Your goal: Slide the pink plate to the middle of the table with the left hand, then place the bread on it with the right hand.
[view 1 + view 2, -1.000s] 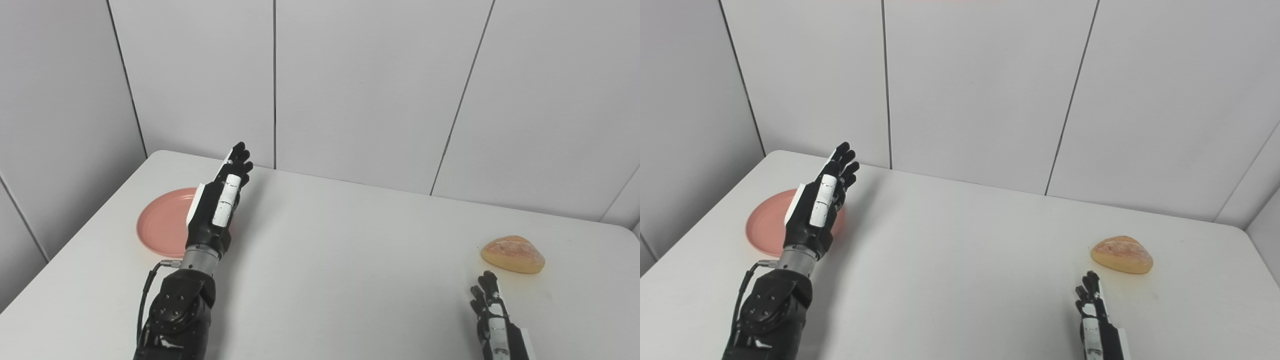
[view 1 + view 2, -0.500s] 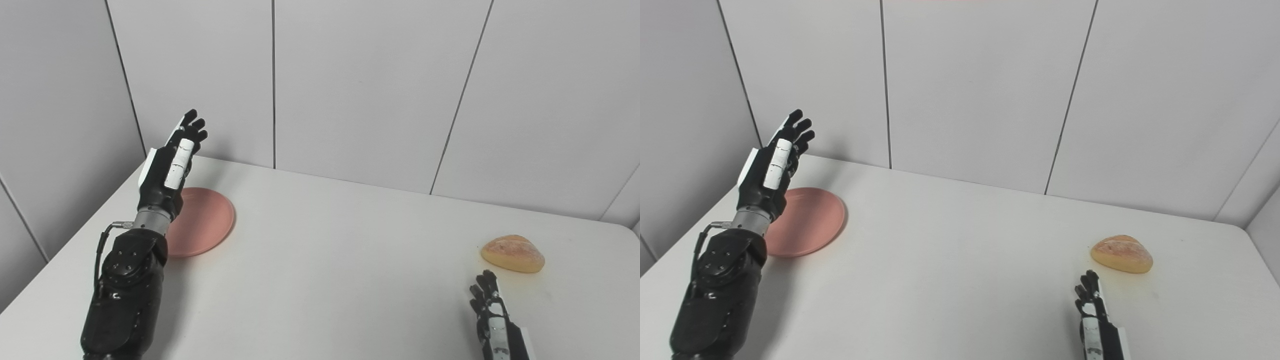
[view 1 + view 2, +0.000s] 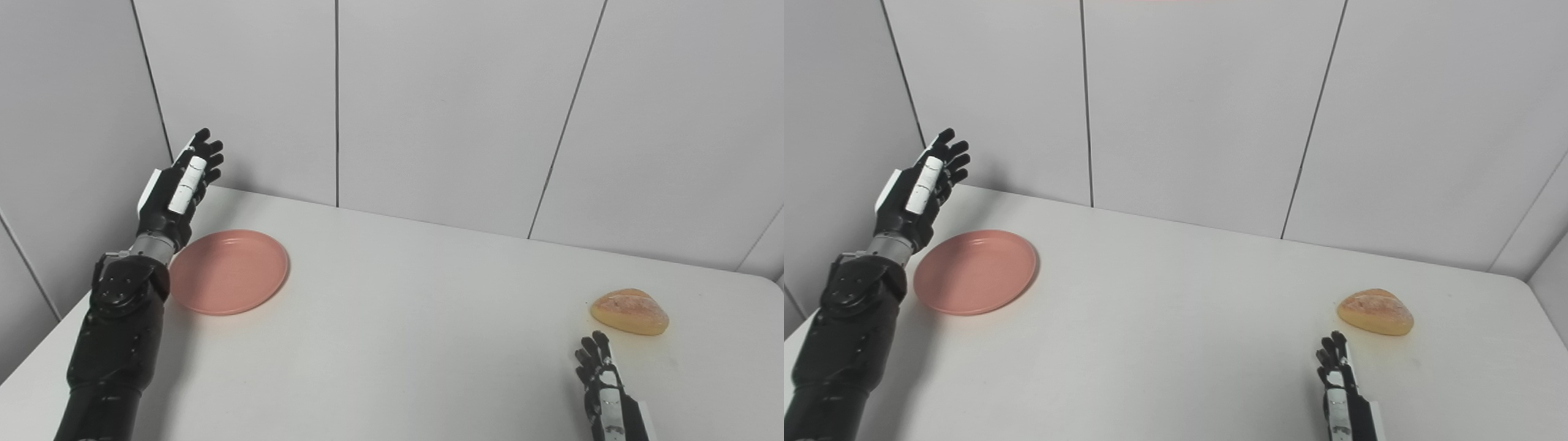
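The left hand [image 3: 177, 187] has swung from over the pink plate [image 3: 228, 271] to its outer side, fingers wide, holding nothing, ready to push it toward the bench [image 3: 392, 318] middle.

Left arm raised from the lower left, left hand [image 3: 177, 187] lifted with fingers straight and apart, holding nothing, right hand [image 3: 603, 392] low at the bottom edge, fingers extended, empty
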Robot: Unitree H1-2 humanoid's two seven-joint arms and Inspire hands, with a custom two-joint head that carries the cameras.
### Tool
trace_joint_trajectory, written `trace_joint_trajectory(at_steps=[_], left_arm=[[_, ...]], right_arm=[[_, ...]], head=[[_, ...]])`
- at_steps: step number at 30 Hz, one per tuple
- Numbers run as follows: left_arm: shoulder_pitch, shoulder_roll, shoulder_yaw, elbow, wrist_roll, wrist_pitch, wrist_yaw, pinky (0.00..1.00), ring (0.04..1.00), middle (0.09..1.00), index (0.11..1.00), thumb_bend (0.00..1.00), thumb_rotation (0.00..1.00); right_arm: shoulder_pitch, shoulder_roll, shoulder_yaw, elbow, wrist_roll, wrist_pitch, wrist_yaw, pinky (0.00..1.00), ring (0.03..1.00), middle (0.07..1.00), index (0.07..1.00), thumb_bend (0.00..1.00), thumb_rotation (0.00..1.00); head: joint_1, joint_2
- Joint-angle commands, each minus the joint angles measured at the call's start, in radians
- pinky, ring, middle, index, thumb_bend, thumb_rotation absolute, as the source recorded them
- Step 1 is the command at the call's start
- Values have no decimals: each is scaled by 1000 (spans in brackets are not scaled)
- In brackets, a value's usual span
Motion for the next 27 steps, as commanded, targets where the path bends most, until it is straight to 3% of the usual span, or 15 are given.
trace_joint_trajectory(at_steps=[1, 3, 9, 19, 27], left_arm=[[-72, 37, 16, 34, -19, -96, -21, 929, 910, 897, 893, 970, 783], [-85, 45, 29, 85, -36, -132, -30, 906, 883, 872, 854, 957, 768], [-112, 74, 59, 175, -88, -167, -66, 940, 872, 862, 867, 944, 766], [-165, 135, 70, 368, -130, -227, -139, 891, 876, 866, 869, 945, 757], [-194, 139, 89, 531, -157, -266, -187, 884, 900, 862, 869, 912, 701]], right_arm=[[56, -6, -3, 97, 2, -48, 10, 986, 960, 958, 986, 814, 1000], [57, -7, -3, 96, 4, -48, 12, 984, 959, 956, 989, 814, 1000], [57, -11, -3, 100, 3, -51, 13, 972, 953, 949, 989, 813, 1000], [60, -12, -2, 94, 2, -44, 15, 959, 946, 942, 988, 802, 1000], [64, -12, -3, 84, 6, -32, 16, 950, 935, 932, 983, 819, 1000]], head=[[0, 1], [0, 1], [1, 1], [-1, 4], [-9, 12]])
